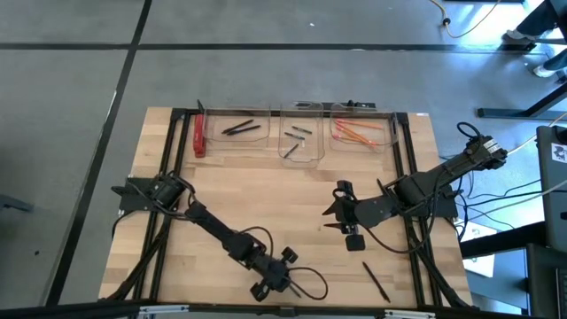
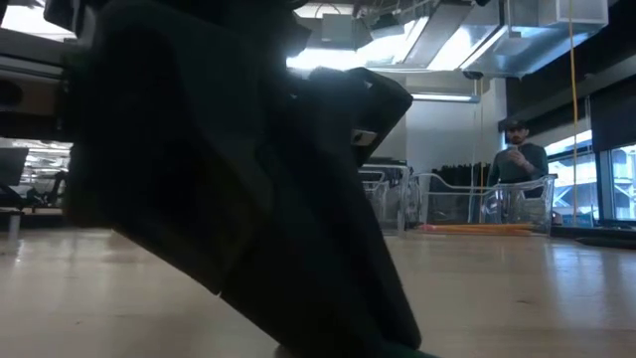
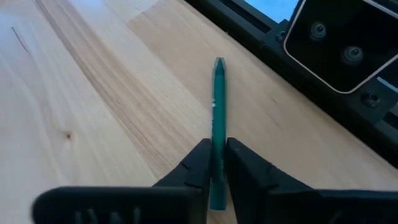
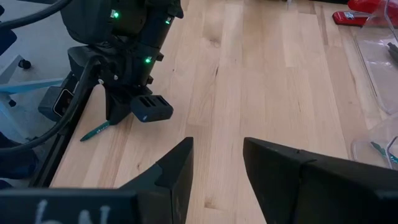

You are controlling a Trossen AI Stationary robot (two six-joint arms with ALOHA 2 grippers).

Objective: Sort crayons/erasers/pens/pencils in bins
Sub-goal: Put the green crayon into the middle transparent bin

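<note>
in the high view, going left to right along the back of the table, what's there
thick red bar → clear plastic bin holding black pens → clear plastic bin holding short dark crayons → clear plastic bin holding orange pencils

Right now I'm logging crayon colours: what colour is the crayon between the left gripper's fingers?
Teal green; the crayon shows best in the left wrist view.

Wooden table [image 1: 266, 190]; bins [image 1: 301, 133], red bar [image 1: 199, 136], pen [image 1: 376, 281], crayon [image 3: 218, 118]
</note>
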